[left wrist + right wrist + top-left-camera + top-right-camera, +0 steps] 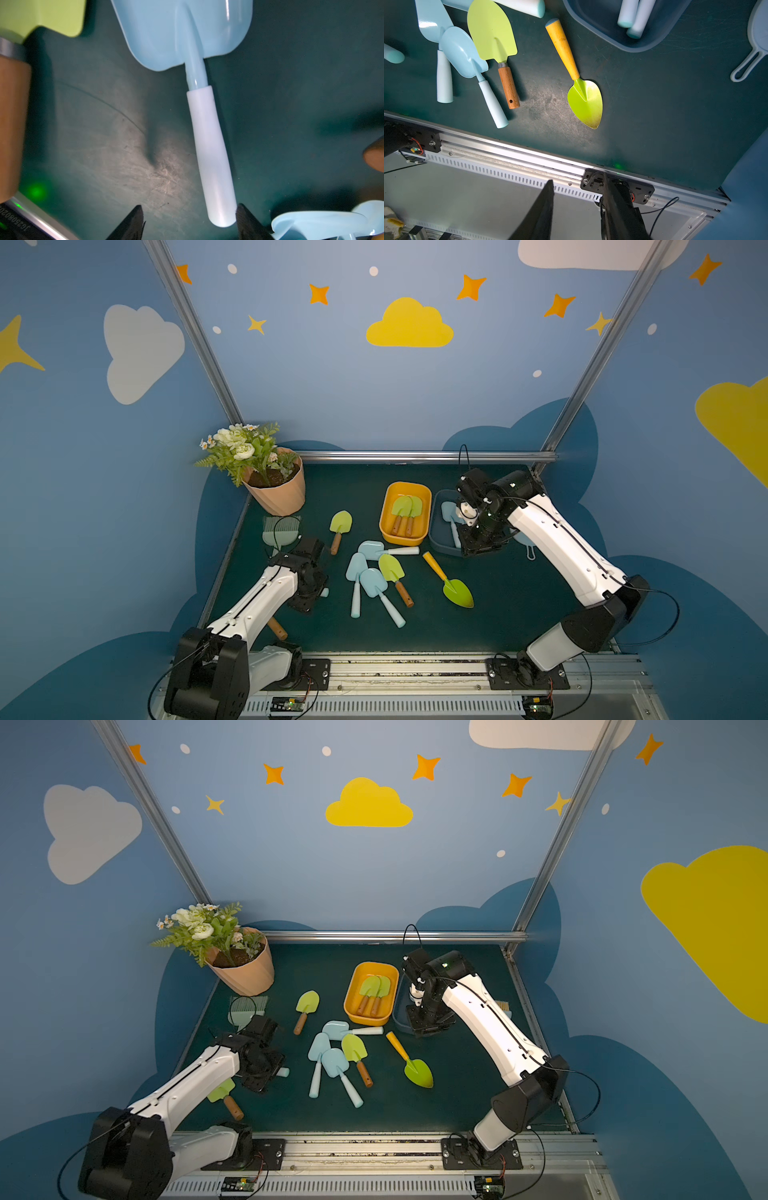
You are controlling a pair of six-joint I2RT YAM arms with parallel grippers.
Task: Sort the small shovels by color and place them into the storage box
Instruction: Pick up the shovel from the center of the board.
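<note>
The dark green table point(498, 626) carries everything. The right arm point(557, 543) reaches over its far right part. The left arm point(257, 601) bends low over the near left part. A potted plant point(278, 493) stands in the far left corner.

Two storage boxes sit side by side toward the far edge. The yellow box point(402, 538) holds two green shovels point(405, 506). The blue box point(438, 545), just to its right, holds light blue shovels point(628, 14), partly hidden by the right wrist in both top views.

At mid-table, three light blue shovels point(374, 583) and one brown-handled green shovel point(391, 567) lie in an overlapping cluster. An orange-handled green shovel point(457, 593) lies apart to the cluster's right. A lone green shovel point(340, 522) lies to its far left. Another green shovel point(222, 1090) lies partly under the left arm.

The right gripper point(577, 180) hangs over the blue box, jaws parted, nothing between them.

The left gripper point(188, 212) is low over one more light blue shovel point(209, 145), which lies flat on the table. Its jaws are spread wider than the pale handle. The handle's end lies between the fingertips point(242, 214), just beside one.
</note>
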